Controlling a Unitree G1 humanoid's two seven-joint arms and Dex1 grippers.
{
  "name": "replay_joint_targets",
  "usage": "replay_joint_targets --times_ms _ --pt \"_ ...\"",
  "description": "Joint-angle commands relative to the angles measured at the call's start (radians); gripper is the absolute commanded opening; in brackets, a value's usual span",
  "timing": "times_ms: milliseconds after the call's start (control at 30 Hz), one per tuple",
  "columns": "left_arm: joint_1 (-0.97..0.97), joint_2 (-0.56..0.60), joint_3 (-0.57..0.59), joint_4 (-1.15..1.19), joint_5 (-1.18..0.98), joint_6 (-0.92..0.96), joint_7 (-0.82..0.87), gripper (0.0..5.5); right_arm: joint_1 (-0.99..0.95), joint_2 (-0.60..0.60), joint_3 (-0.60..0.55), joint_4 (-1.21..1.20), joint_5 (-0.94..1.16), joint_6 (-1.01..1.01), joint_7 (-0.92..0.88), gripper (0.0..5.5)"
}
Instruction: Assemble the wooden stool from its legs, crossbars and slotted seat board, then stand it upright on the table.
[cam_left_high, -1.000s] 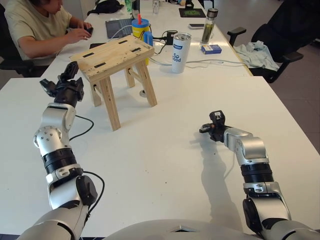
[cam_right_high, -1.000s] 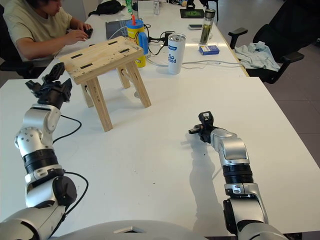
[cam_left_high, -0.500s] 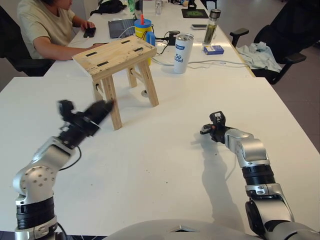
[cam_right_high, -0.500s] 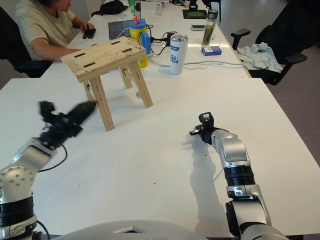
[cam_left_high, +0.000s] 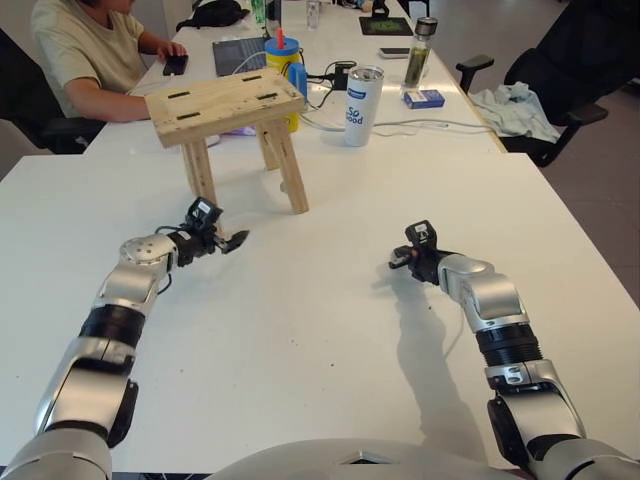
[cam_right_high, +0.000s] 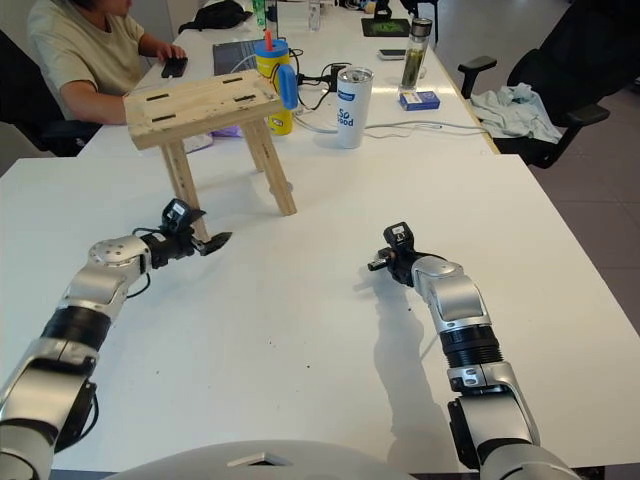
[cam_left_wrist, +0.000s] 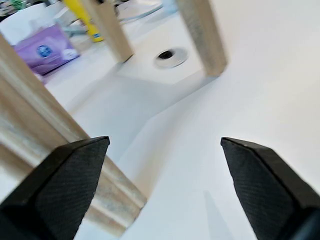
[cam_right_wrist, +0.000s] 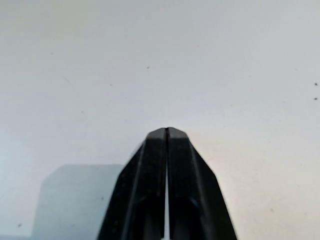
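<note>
Standing upright, pale slotted-top wooden stool (cam_left_high: 225, 100) looks stiff, light; grab by leg (cam_left_high: 201, 170). L claw (cam_left_high: 232, 240) spread wide, R claw (cam_left_high: 395, 263) pinched, empty.

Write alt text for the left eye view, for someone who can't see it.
An assembled wooden stool stands upright on a white table. In front of it the left pincer is open, low over the table; the right pincer, shut and empty, is farther right. A white tumbler stands behind.
</note>
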Motion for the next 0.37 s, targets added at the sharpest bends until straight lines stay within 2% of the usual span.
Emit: replay_joint_targets --times_ms 33,133,233,333,367 --pt "-0.308 0.156 -0.12 0.465 0.334 -0.061 0.409 4.15 -0.016 0.02 0.114 0.02 -0.034 0.047 0.057 0.0" --pt "-0.256 0.106 -0.046 0.464 0.29 -0.148 0.421 4.15 -0.02 0.023 0.089 0.016 -0.027 0.002 0.043 0.0" --pt "-0.163 0.033 0.077 0.413 0.199 -0.26 0.467 4.15 -0.025 0.05 0.007 0.011 -0.011 -0.157 0.003 0.0" --pt "0.07 -0.081 0.264 0.139 0.017 -0.336 0.55 4.15 -0.034 0.096 -0.072 0.004 -0.007 -0.33 -0.078 0.0" --pt "0.182 -0.132 0.295 -0.036 -0.01 -0.322 0.601 4.15 -0.033 0.115 -0.099 0.003 0.0 -0.376 -0.103 0.0"
